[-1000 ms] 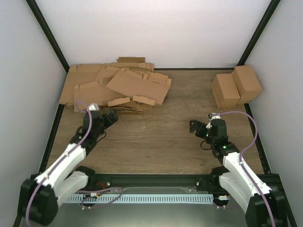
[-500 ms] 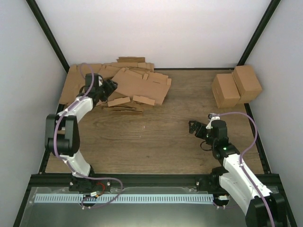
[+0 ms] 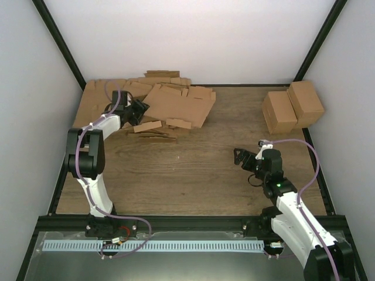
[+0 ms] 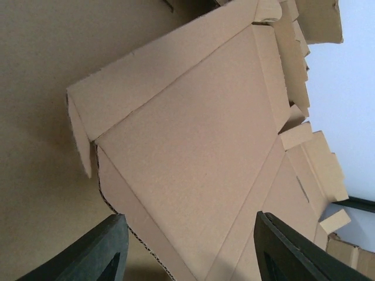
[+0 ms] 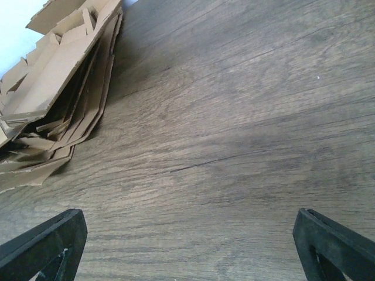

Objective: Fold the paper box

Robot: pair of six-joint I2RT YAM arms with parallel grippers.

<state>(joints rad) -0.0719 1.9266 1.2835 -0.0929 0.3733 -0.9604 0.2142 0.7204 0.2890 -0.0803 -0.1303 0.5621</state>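
Note:
The paper box point(image 3: 176, 105) is a flat brown cardboard sheet with flaps, lying on top of the pile at the back left. In the left wrist view it point(image 4: 193, 134) fills the frame, its corrugated left edge raised off the sheet below. My left gripper point(image 3: 136, 109) is open at the sheet's left end, and in its wrist view the left gripper point(image 4: 190, 234) has its jaws wide apart on either side of the sheet's corner, not closed on it. My right gripper point(image 3: 239, 157) is open and empty above bare table, as the right gripper point(image 5: 187, 234) also shows in its wrist view.
Several other flat cardboard sheets point(image 3: 99, 108) lie stacked under and left of the box; the pile point(image 5: 53, 99) also shows in the right wrist view. Two taller folded cartons point(image 3: 280, 111) point(image 3: 306, 103) stand at the back right. White walls and black frame posts enclose the wooden table point(image 3: 193, 175).
My left arm has stretched from mid-table out to the pile, and its gripper now sits at the top sheet's left end. That sheet has shifted slightly right. The right arm has barely moved.

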